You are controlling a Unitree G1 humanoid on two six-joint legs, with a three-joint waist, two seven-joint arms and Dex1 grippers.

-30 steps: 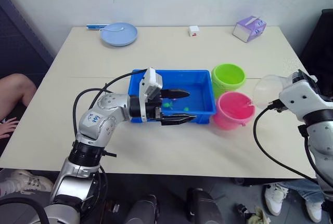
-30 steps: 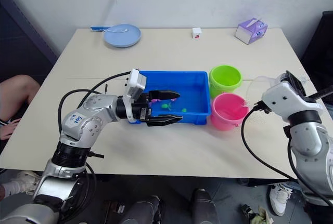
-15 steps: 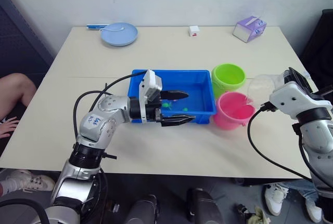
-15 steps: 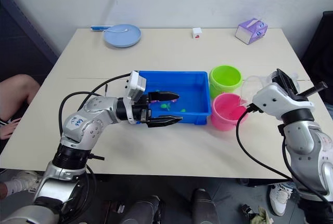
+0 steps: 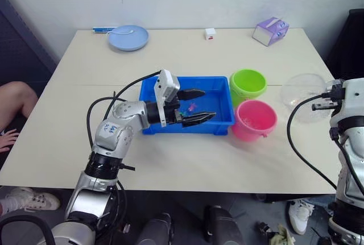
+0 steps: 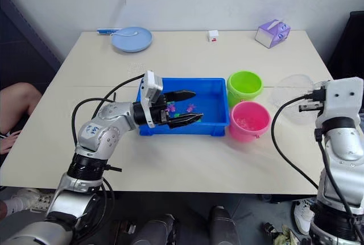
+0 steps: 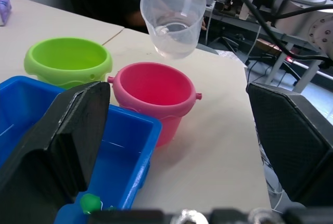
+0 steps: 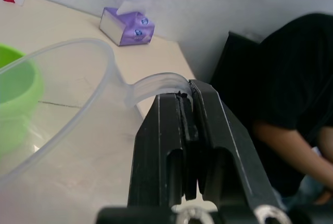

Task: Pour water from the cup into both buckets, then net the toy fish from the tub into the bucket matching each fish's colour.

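While the right tool [image 8: 184, 104] pinches the cup [image 5: 304, 90] by its handle, the pink bucket [image 5: 254, 119] sits at its nine o'clock; the left tool [image 5: 193, 107] gapes over the tub [image 5: 224, 124].

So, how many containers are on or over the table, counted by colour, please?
Blue: 1, the tub
Green: 1, bucket
Pink: 1, bucket
Clear: 1, the cup, held by the right gripper
Total: 4

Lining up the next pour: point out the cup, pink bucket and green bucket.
cup [image 7: 174, 16]: left wrist view, clear side wall.
pink bucket [image 5: 254, 134]: left eye view, outer wall.
green bucket [image 5: 248, 80]: left eye view, inner wall.
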